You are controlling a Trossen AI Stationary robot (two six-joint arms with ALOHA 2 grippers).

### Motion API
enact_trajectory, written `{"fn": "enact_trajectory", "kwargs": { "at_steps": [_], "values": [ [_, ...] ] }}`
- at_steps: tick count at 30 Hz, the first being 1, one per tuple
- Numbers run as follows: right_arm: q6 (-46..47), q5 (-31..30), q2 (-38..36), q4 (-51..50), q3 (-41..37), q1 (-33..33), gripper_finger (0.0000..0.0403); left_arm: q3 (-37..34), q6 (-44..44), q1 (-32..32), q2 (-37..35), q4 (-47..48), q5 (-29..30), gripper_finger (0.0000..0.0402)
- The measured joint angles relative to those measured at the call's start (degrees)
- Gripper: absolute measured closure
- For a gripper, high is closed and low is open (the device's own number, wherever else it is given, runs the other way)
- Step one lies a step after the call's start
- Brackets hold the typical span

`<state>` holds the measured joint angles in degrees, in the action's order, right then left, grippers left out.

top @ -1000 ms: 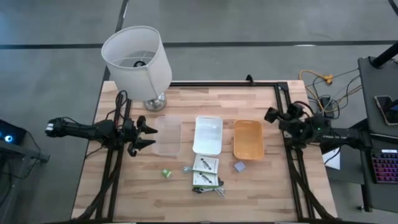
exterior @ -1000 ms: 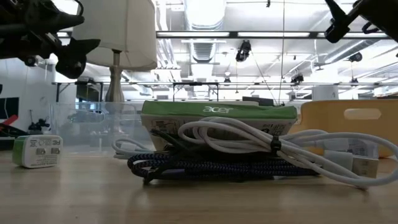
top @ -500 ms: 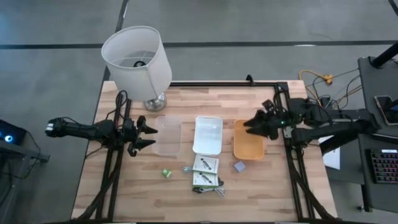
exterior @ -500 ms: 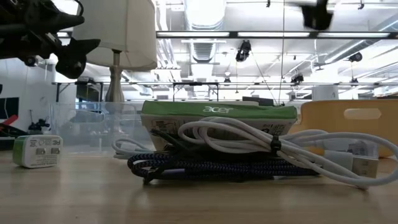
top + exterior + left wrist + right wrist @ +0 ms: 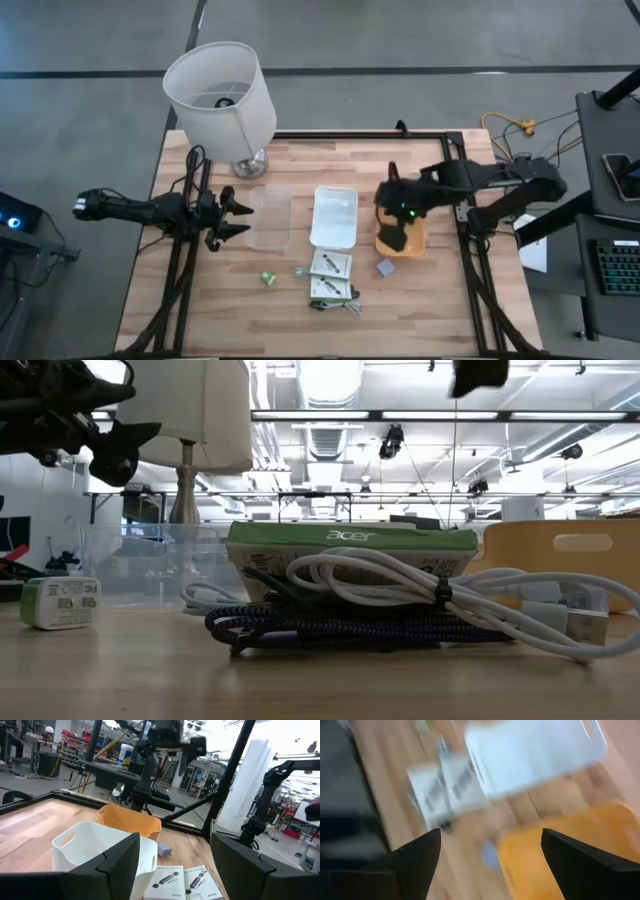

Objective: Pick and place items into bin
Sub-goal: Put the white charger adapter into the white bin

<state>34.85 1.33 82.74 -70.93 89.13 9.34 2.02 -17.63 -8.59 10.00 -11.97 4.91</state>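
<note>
Two white packets (image 5: pixel 329 276) with dark print lie side by side near the table's front, over a tangle of white and dark cables (image 5: pixel 400 605). A green-and-white piece (image 5: pixel 268 279) lies to their left, and a grey-blue cube (image 5: pixel 385 268) to their right. My right gripper (image 5: pixel 393 238) hangs open above the orange bin (image 5: pixel 410 238), touching nothing; its wrist view is blurred and shows the packets (image 5: pixel 440 787) below. My left gripper (image 5: pixel 247 220) waits open at the clear bin's left side.
Three bins stand in a row: clear (image 5: pixel 269 218), white (image 5: pixel 335 216) and orange. A white-shaded lamp (image 5: pixel 220 92) stands at the far left corner. A dark frame (image 5: pixel 350 135) runs along the far and side edges. Bare wood lies along the near edge.
My right arm has swung from the table's right edge toward the left and now reaches over the orange bin, its gripper pointing down toward the near part of the bin. The items and bins lie as before.
</note>
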Motion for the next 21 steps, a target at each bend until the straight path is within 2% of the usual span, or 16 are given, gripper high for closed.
{"fn": "enact_trajectory", "kwargs": {
  "at_steps": [4,9,15,18,21],
  "values": [
    [-9.2,1.4,6.8,-10.0,8.2,3.2,0.0076,0.0,0.0,0.0,0.0,0.0,0.0,0.0173],
    [-24.2,1.1,14.5,-14.6,10.8,7.4,0.0076,0.0,0.0,0.0,0.0,0.0,0.0,0.0173],
    [-39.3,2.4,22.2,-13.3,8.4,12.4,0.0076,0.0,0.0,0.0,0.0,0.0,0.0,0.0173],
    [-39.7,5.8,23.3,-9.4,5.7,13.7,0.0076,0.0,0.0,0.0,0.0,0.0,0.0,0.0173],
    [-37.9,6.7,22.7,-1.9,1.5,14.0,0.0076,0.0,0.0,0.0,0.1,0.0,0.0,0.0173]
  ]
}}
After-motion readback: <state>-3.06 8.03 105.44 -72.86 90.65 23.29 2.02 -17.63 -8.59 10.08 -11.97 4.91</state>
